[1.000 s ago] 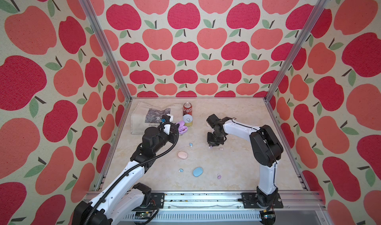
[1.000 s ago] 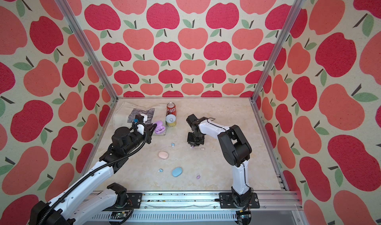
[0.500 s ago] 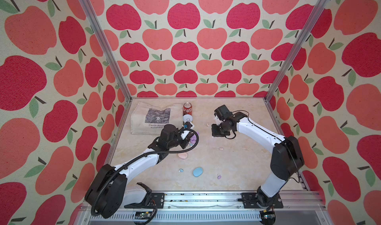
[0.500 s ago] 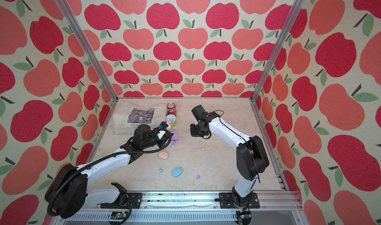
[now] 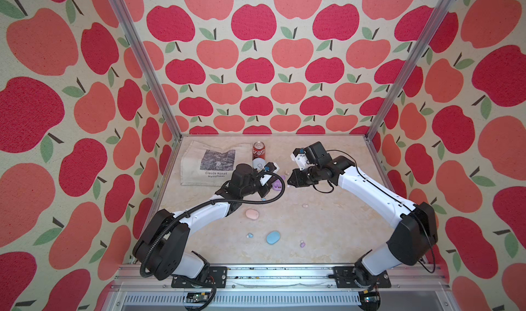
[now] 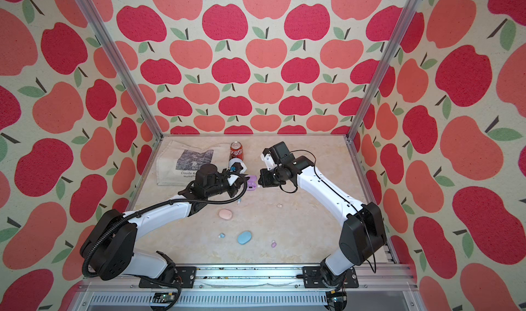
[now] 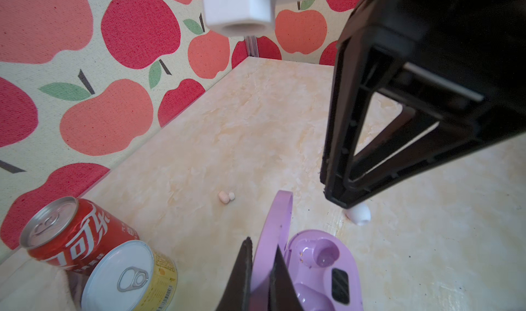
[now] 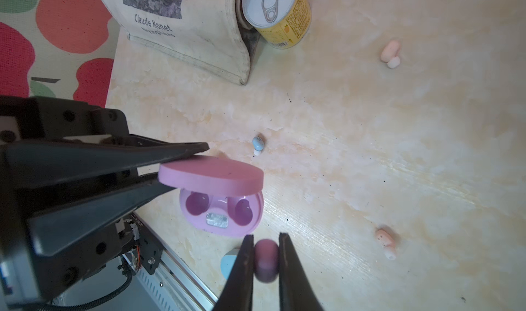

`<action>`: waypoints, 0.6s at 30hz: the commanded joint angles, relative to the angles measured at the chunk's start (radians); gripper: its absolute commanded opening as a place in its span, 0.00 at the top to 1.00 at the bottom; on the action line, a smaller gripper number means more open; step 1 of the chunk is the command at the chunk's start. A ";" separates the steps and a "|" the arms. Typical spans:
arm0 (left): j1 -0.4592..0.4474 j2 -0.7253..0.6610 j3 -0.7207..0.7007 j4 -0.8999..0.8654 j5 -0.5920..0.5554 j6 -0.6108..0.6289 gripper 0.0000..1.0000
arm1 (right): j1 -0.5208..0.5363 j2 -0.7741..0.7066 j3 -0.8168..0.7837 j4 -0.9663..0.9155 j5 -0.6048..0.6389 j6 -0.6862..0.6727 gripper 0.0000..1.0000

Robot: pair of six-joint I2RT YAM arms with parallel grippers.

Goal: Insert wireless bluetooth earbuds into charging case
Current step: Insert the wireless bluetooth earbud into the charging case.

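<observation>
Earbuds lie strewn over the marbled desk, and one is held off it in a tool.

At far left a cream tote bag lies flat. It is printed with a grey picture and the words "Claude Monet Nymphéas". At its right edge a red cola can stands upright, with white Chinese Coca-Cola script. Just in front of it a tin stands upright, showing a silver pull-tab end and a yellow label with a barcode.

Toward the front rail sit a closed pink case, a blue earbud, a closed blue case and a loose purple earbud.

The left tool has its fingers pressed together on the raised lid of the purple case. The lid stands on edge. The base hangs above the desk with its two wells facing up. A second blue earbud lies near it. A pink earbud lies on its side behind the case.

Right of the case, the right tool pinches the held purple earbud by its flanks, with the bud's long axis running along the fingers. In the left wrist view its pale tip pokes out below the fingertips toward the desk, just beside the case's base. It does not touch the desk.
</observation>
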 commanded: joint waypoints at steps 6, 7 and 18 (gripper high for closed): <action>-0.006 0.009 0.052 -0.021 0.075 0.002 1.00 | 0.009 0.015 -0.004 0.059 -0.036 0.008 0.90; -0.006 0.008 0.054 -0.023 0.081 0.001 1.00 | 0.009 0.016 -0.002 0.061 -0.033 0.011 0.90; -0.006 0.009 0.073 -0.023 0.090 -0.008 1.00 | 0.014 0.032 -0.006 0.065 -0.026 0.007 0.90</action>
